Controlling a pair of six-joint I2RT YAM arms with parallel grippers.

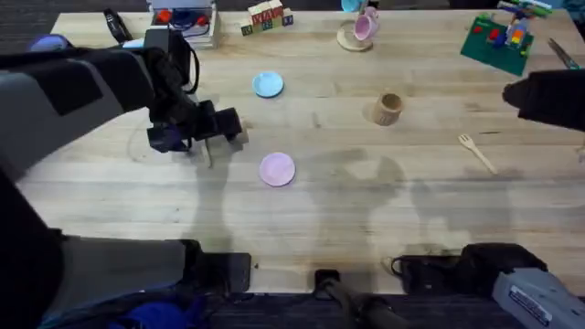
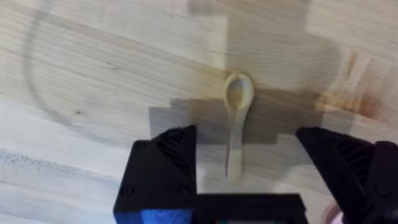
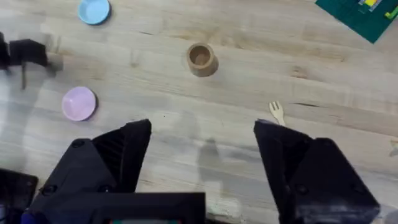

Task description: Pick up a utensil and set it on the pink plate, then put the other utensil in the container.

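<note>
Between the left tool's [image 2: 245, 162] wide-spread fingers, the utensil [image 2: 237, 124]; right tool [image 3: 202, 155] likewise wide.

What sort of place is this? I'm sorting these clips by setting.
Most likely a robot lab or test bench, not a home kitchen: two arms work at a bare wooden table laid out with toy-sized props such as a brick model, letter blocks and a small pink plate.

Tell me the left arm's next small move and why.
Probably lower the left gripper straight down and close on the spoon. Its fingers are open on either side of the handle, and the spoon lies flat on the table, not yet gripped. The pink plate sits bare just beside it, ready to receive the spoon.
</note>
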